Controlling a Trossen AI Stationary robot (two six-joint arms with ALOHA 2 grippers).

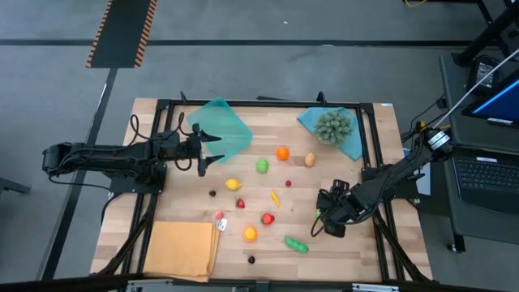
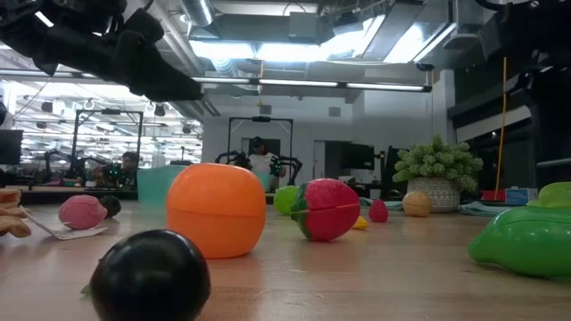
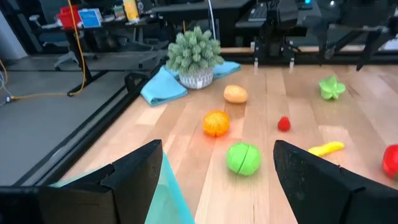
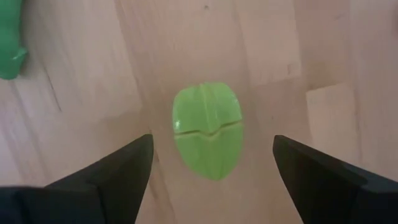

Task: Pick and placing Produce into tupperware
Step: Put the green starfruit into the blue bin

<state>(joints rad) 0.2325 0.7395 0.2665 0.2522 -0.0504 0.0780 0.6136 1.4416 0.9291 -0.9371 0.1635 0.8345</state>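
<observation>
The teal tupperware (image 1: 220, 128) lies at the far left of the table. My left gripper (image 1: 203, 156) hangs open above its near corner (image 3: 169, 198). Produce lies scattered over the middle: an orange (image 1: 282, 152), a green round piece (image 1: 262, 165), a lemon (image 1: 233, 184), a red strawberry (image 1: 268, 218) and a green pea pod (image 1: 296, 243). My right gripper (image 1: 328, 219) points down at the near right, open. Its fingers stand on either side of a light green split piece (image 4: 207, 129) lying flat on the wood, apart from it. The high view hides that piece under the gripper.
A bushy grey-green plant (image 1: 334, 126) stands on a blue cloth (image 1: 350, 144) at the far right. An orange-tan mat (image 1: 182, 247) lies at the near left. Black frame rails (image 1: 373, 174) run along the table's sides. A dark berry lies near the front edge.
</observation>
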